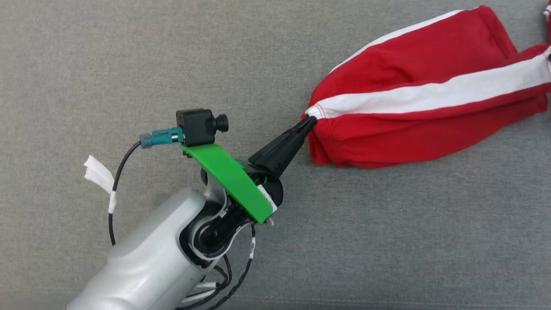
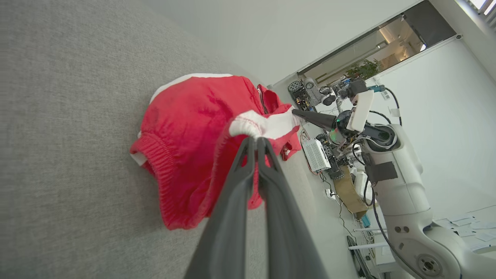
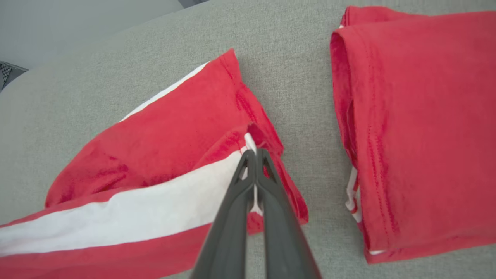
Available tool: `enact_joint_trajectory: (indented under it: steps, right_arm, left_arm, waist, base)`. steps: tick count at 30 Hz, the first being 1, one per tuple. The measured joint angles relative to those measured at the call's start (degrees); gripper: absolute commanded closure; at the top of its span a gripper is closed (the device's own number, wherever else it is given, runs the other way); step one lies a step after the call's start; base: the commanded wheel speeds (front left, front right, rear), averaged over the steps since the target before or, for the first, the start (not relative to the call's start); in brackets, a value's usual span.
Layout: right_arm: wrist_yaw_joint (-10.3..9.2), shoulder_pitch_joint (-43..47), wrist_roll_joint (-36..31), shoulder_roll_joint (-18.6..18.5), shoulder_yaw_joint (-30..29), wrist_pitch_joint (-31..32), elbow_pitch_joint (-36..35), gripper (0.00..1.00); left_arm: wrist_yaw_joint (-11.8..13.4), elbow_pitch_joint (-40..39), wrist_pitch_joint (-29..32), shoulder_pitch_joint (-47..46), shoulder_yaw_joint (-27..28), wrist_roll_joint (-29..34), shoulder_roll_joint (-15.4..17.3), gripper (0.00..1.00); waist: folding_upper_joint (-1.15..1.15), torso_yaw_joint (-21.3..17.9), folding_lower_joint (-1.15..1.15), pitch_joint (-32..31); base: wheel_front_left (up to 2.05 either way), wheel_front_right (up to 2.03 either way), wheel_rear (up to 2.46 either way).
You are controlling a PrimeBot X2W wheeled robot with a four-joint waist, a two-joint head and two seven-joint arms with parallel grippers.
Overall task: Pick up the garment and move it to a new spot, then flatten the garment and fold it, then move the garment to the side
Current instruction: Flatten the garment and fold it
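Garment [image 1: 430, 64] stretches upper-right from left end effector [image 1: 311, 120] pinching its stripe, right end effector [image 3: 255, 152] clamped on far end.

The head view looks steeply down on the grey surface [image 1: 129, 64]; each wrist view sits close, facing the red garment [image 1: 430, 94] from opposite ends; all three share that garment.
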Motion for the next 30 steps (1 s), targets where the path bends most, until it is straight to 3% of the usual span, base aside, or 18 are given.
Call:
enact_joint_trajectory:
  steps: [11,12,13,14,15,16,17,24,28,30]
  right_arm:
    - [0.00,-12.8,-11.5,3.4,-1.8,3.0,5.8,1.00]
    - [0.00,-13.4,-12.1,3.8,-1.8,2.4,6.1,0.67]
    - [0.00,-13.7,-12.7,4.1,-1.8,1.8,6.2,0.00]
    - [0.00,-14.0,-13.2,4.5,-1.8,0.8,6.4,0.00]
    - [0.00,-14.2,-13.2,5.0,-1.6,-0.4,6.4,0.00]
    - [0.00,-14.4,-13.0,5.6,-1.3,-1.7,6.4,0.00]
    - [0.00,-14.4,-12.5,6.4,-1.2,-3.1,6.5,0.00]
    - [0.00,-9.7,-5.7,6.2,2.5,-15.6,1.8,0.00]
    - [-0.01,-3.2,-1.7,4.8,5.4,-24.3,-2.1,0.00]
    - [0.00,0.9,-0.4,3.9,7.3,-29.4,-3.7,0.00]
  left_arm:
    - [0.0,4.7,-2.3,-5.8,0.7,-0.2,-2.0,1.00]
    - [0.0,5.2,-2.5,-5.9,0.6,-0.2,-2.1,0.95]
    - [0.0,5.5,-2.5,-5.9,0.3,-0.2,-2.2,0.76]
    - [0.0,6.0,-2.7,-6.0,-0.1,-0.1,-2.4,0.55]
    - [0.0,6.6,-3.1,-6.1,-0.3,0.1,-2.5,0.42]
    - [0.0,7.4,-3.7,-6.3,-0.5,0.4,-2.5,0.16]
    - [0.0,8.1,-4.4,-6.4,-0.7,1.2,-2.5,0.00]
    - [0.2,12.9,-12.1,-5.6,-0.9,9.5,-0.8,0.00]
    - [3.9,13.3,-13.1,-3.3,1.9,18.9,0.4,0.00]
    - [6.7,10.8,-13.3,-0.6,6.9,25.7,0.3,0.00]
  waist:
    - [0.00,4.9,0.00,5.6]
    - [0.00,5.3,0.00,6.1]
    - [0.00,5.5,0.00,6.4]
    - [0.00,5.7,0.00,6.7]
    - [0.00,5.8,0.00,7.0]
    - [0.00,5.9,0.01,7.2]
    - [0.00,5.8,0.01,7.1]
    - [0.00,4.6,0.01,5.0]
    - [0.00,3.1,0.00,2.7]
    - [0.00,2.2,0.00,1.4]
  base:
    - [0.00,0.00,0.00]
    - [0.00,0.00,0.00]
    - [0.00,0.00,0.00]
    - [0.00,0.00,0.00]
    - [0.00,0.00,0.00]
    - [0.00,0.00,0.00]
    - [0.00,0.00,0.00]
    - [0.00,0.00,0.00]
    - [0.00,0.00,0.00]
    - [0.00,0.00,0.00]
